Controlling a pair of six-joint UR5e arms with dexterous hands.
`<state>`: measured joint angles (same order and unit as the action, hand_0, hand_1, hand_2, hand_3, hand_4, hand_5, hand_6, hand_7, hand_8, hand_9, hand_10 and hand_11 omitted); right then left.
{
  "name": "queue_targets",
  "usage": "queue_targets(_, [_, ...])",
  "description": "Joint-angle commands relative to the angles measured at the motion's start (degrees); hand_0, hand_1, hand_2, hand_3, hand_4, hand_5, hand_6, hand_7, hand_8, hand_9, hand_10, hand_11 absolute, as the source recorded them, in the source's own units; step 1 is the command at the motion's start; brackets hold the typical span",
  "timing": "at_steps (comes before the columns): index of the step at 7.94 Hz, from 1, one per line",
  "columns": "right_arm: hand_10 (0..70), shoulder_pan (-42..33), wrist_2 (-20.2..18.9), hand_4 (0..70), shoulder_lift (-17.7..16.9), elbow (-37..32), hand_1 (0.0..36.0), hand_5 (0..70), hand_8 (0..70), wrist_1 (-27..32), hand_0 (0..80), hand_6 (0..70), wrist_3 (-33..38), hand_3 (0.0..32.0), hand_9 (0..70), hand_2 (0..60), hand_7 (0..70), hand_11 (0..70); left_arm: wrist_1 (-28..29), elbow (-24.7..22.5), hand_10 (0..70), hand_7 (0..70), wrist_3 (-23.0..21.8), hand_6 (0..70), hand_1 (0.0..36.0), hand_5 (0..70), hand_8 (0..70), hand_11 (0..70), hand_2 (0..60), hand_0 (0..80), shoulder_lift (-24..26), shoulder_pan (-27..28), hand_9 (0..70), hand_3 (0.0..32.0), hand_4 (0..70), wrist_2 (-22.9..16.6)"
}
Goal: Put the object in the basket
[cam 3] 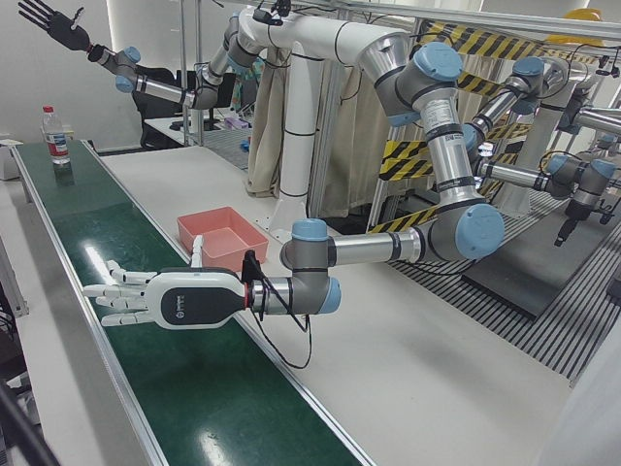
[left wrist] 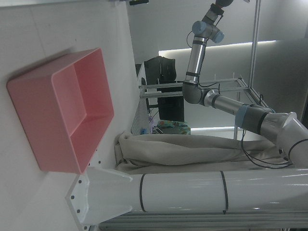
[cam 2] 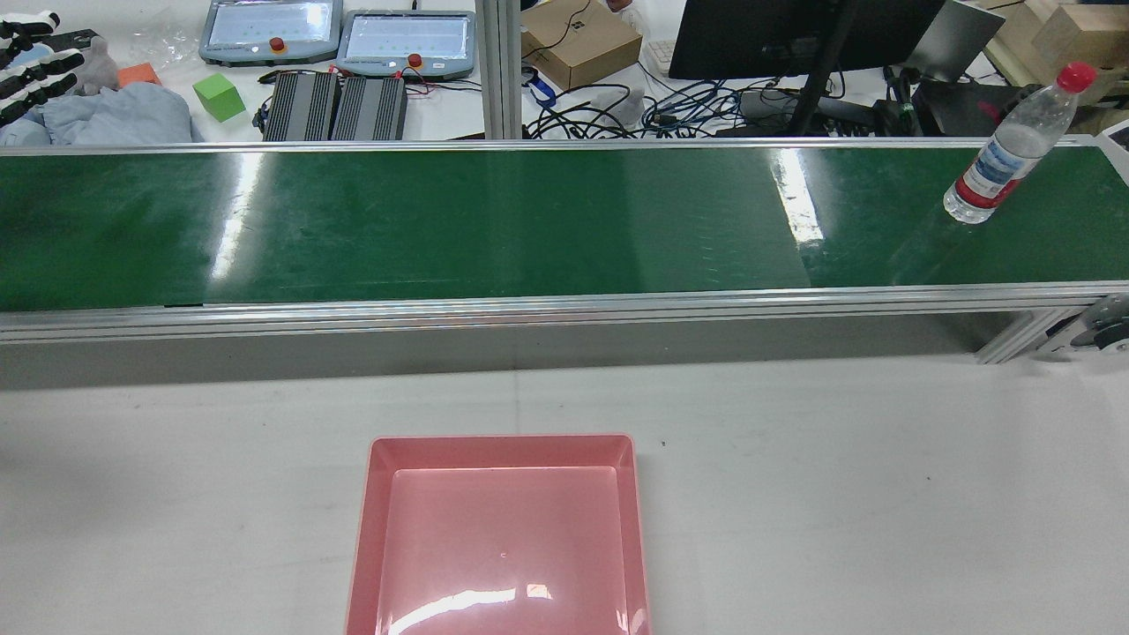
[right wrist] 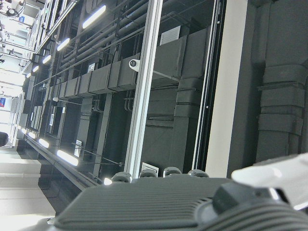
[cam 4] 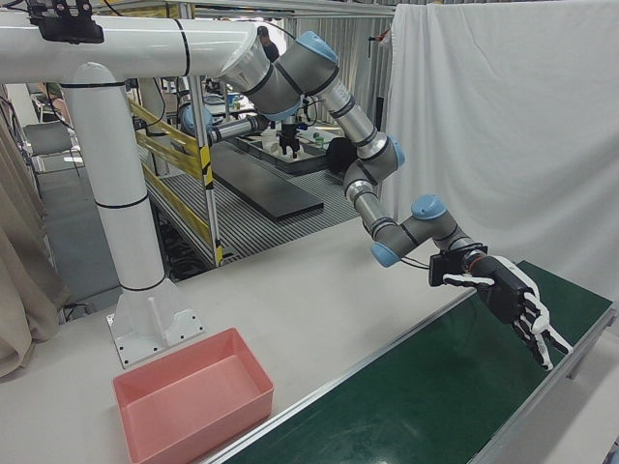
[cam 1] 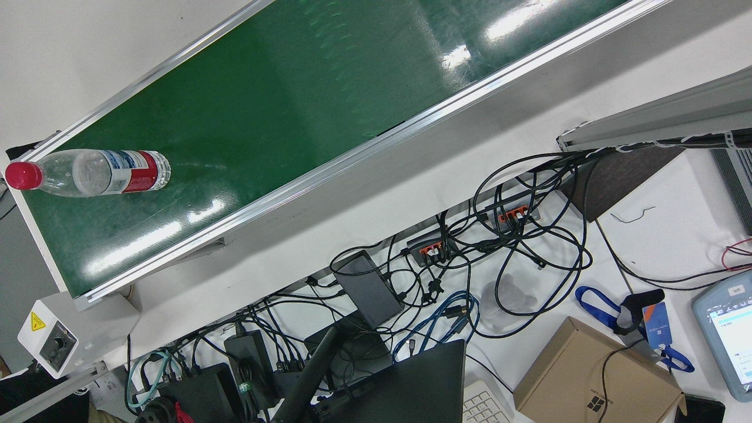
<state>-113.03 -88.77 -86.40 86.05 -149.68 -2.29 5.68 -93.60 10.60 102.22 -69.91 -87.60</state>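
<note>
Two hands, both with fingers spread, empty. Bottle (cam 2: pixel 1005 150) stands upright at belt's (cam 2: pixel 529 220) right end. Right hand (cam 3: pixel 58 24), raised high, is nearer it; left hand (cam 3: pixel 160 296) hovers far down belt.

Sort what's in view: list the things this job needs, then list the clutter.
Job:
- water bottle, standing on the green conveyor belt
- pink basket, empty on the white table
- left hand, open over the belt
- right hand, open, raised high

Lying about:
- green cube
- cardboard box
- tangled cables
- two teach pendants
</note>
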Motion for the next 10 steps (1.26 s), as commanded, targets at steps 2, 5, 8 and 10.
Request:
queue_targets(2, [0.0, 0.0, 0.0, 0.0, 0.0, 0.0, 0.0, 0.0, 0.0, 0.0, 0.0, 0.0, 0.0, 0.0, 0.0, 0.0, 0.0, 0.0, 0.4, 0.2, 4.0, 3.5, 0.0, 4.6, 4.8, 30.7, 11.5, 6.9, 0.0, 55.3, 0.0, -0.1, 11.2, 7.6, 6.5, 0.0])
queue_targets(5, [0.0, 0.0, 0.0, 0.0, 0.0, 0.0, 0.0, 0.0, 0.0, 0.0, 0.0, 0.0, 0.0, 0.0, 0.0, 0.0, 0.0, 0.0, 0.3, 0.2, 3.5, 3.4, 0.0, 4.8, 5.3, 30.9, 11.5, 6.3, 0.0, 56.0, 0.0, 0.0, 11.2, 7.0, 8.1, 0.0])
queue_targets(8, [0.0, 0.0, 0.0, 0.0, 0.0, 0.0, 0.0, 0.0, 0.0, 0.0, 0.0, 0.0, 0.0, 0.0, 0.0, 0.0, 0.0, 0.0, 0.3, 0.1, 2.9, 2.7, 0.0, 3.5, 4.8, 30.4, 9.3, 5.5, 0.0, 55.8, 0.0, -0.1, 9.7, 7.8, 4.8, 0.0])
queue_targets(10, [0.0, 0.0, 0.0, 0.0, 0.0, 0.0, 0.0, 0.0, 0.0, 0.0, 0.0, 0.0, 0.0, 0.0, 0.0, 0.0, 0.0, 0.0, 0.3, 0.1, 2.7, 2.7, 0.0, 3.5, 4.7, 30.4, 9.8, 5.2, 0.0, 55.9, 0.0, -0.1, 10.4, 7.8, 5.0, 0.0])
